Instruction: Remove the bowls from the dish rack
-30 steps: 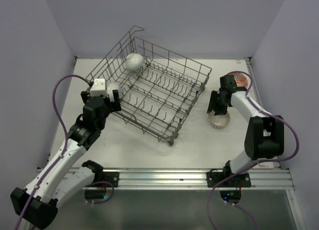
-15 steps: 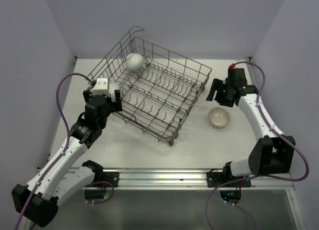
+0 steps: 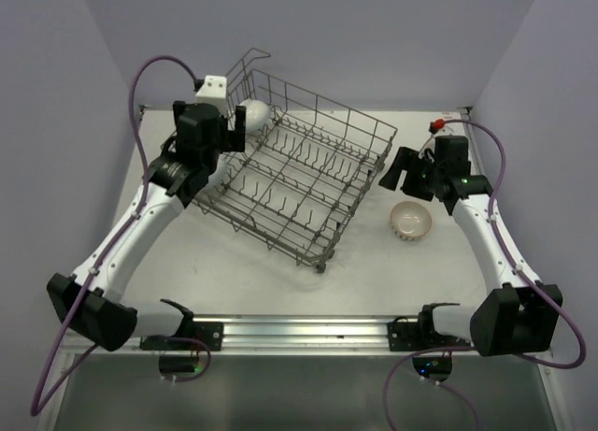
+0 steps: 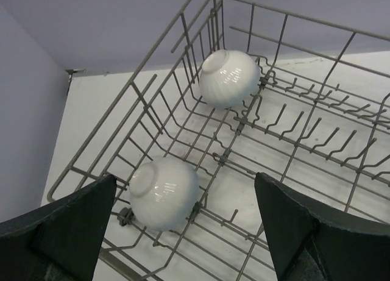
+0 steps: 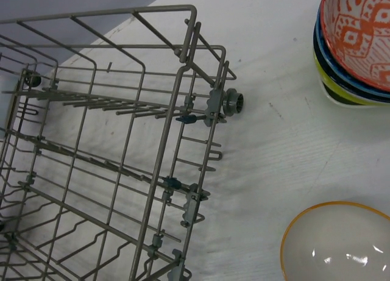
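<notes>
Left claw gapes wide over the dish rack — far ribbed bowl and near ribbed bowl sit upturned inside. Right claw stands apart, empty, near an orange-rimmed bowl on the bench.

White-shelled left arm and right arm, black joints, looping purple cables, white block upper left.

Soft, even overhead light fills all three views; the white surface is bright, not blown out. The dish rack casts only faint, thin shadows. Small glare spots sit on the ribbed white bowls and the orange-rimmed bowl. Focus is crisp; the fingers of the left end effector are dark, nearly featureless
</notes>
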Motion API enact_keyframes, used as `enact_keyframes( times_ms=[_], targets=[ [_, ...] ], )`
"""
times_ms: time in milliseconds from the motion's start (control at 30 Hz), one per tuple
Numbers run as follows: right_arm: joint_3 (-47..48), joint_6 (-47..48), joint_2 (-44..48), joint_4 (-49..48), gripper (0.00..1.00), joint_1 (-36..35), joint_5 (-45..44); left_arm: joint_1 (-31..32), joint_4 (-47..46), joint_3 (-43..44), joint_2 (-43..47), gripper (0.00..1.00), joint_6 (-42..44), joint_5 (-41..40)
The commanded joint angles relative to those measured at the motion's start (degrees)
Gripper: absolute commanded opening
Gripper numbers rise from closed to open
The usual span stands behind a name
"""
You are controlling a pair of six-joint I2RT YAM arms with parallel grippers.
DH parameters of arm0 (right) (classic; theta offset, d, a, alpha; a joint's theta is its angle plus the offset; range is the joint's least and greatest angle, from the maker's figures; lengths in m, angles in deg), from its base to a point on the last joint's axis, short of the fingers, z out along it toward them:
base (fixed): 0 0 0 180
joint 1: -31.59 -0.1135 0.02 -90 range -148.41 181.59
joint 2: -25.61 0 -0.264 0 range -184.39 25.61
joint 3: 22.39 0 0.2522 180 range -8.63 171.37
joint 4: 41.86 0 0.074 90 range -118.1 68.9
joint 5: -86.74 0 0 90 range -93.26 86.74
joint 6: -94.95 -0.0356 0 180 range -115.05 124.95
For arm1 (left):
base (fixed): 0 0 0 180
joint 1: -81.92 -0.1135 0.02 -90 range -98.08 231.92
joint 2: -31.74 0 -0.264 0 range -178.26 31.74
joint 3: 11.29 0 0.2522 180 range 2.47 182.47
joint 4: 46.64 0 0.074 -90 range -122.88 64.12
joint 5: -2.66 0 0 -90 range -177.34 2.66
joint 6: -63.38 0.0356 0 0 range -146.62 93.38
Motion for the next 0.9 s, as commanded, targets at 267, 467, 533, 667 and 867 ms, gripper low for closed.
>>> enact_keyframes(
  times_ms=[267,467,533,667,867],
  targets=[
    [-6.8,-0.9,4.1,-8.9,0.77,0.2,8.3,-0.1,9.5,1.1,-14.9,1.0,5.5,-2.2],
    [-8.3,-1.2,5.8,-10.6,0.77,0.2,9.6,-1.9,3.6,-5.4,-15.1,1.0,11.9,-3.0],
    [-8.4,-1.3,6.1,-10.8,0.77,0.2,9.6,-3.0,1.4,-7.0,-15.2,1.0,13.2,-2.1],
    [-8.5,-1.8,5.8,-11.0,0.77,0.2,11.0,-5.7,-0.4,-6.9,-17.0,1.0,15.0,-0.6],
    [-8.4,-1.8,5.2,-10.9,0.77,0.2,11.6,-6.4,-2.4,-5.5,-20.3,0.99,17.3,-1.5]
  ],
)
